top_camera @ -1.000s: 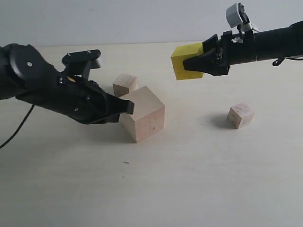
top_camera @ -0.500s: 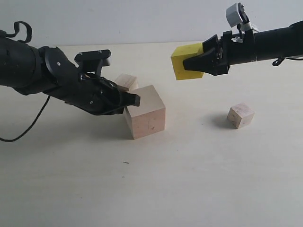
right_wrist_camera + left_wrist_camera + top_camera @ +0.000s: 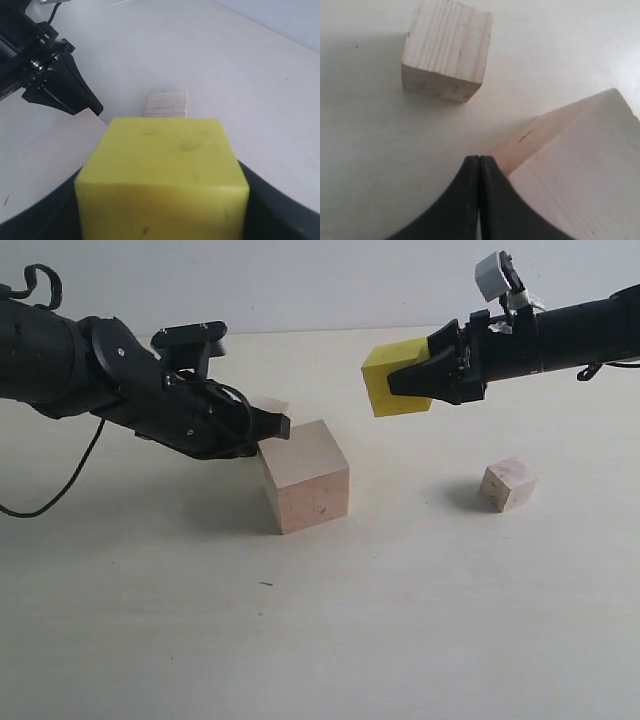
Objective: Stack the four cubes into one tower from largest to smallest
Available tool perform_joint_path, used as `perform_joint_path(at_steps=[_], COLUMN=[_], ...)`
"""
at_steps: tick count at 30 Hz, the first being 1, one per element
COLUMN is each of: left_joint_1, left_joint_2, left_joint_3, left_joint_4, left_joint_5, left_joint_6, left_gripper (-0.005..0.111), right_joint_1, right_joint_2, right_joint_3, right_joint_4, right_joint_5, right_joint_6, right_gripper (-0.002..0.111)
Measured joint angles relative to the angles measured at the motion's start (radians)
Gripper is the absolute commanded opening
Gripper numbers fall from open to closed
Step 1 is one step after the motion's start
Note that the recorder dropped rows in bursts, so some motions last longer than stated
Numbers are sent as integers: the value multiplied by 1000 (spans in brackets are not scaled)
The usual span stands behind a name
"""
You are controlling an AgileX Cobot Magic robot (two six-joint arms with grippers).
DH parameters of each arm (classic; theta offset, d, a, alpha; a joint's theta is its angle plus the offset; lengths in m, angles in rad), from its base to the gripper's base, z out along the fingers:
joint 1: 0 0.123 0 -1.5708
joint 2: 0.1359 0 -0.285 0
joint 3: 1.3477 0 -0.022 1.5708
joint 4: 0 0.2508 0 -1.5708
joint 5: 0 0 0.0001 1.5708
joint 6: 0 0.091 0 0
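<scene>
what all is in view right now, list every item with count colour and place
large cube: one, pale wood, on the table near the middle
yellow cube: one, bright yellow, held in the air up and to the right of the large cube in the exterior view
right small cube: one, pale wood, on the table, apart to the right
rear small cube: one, pale wood, on the table behind the large cube, mostly hidden in the exterior view
table: one, cream, under everything
cable: one, black, trailing from the left arm
left gripper: one, black, shut, tip at the large cube's top edge
right gripper: one, black, clamped on the yellow cube
</scene>
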Motion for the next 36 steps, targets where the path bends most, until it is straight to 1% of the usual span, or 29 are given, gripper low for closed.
perform_joint_path(at_steps=[11, 19, 33, 36], left_joint_1=[0, -8, -8, -8], left_joint_2=[0, -26, -28, -15], left_joint_3=[-5, 9, 9, -11], left_joint_4=[0, 0, 0, 0], left_joint_5=[47, 54, -19, -19], left_joint_6=[0, 0, 0, 0], left_gripper=[0, 0, 0, 0], right_joint_1=[0, 0, 0, 0], right_joint_2=[0, 0, 0, 0], right_joint_3=[-4, -4, -4, -4], right_joint_4=[-2, -2, -2, -2], right_joint_5=[0, 0, 0, 0], right_joint_6=[3, 5, 23, 27], right_gripper=[0, 0, 0, 0])
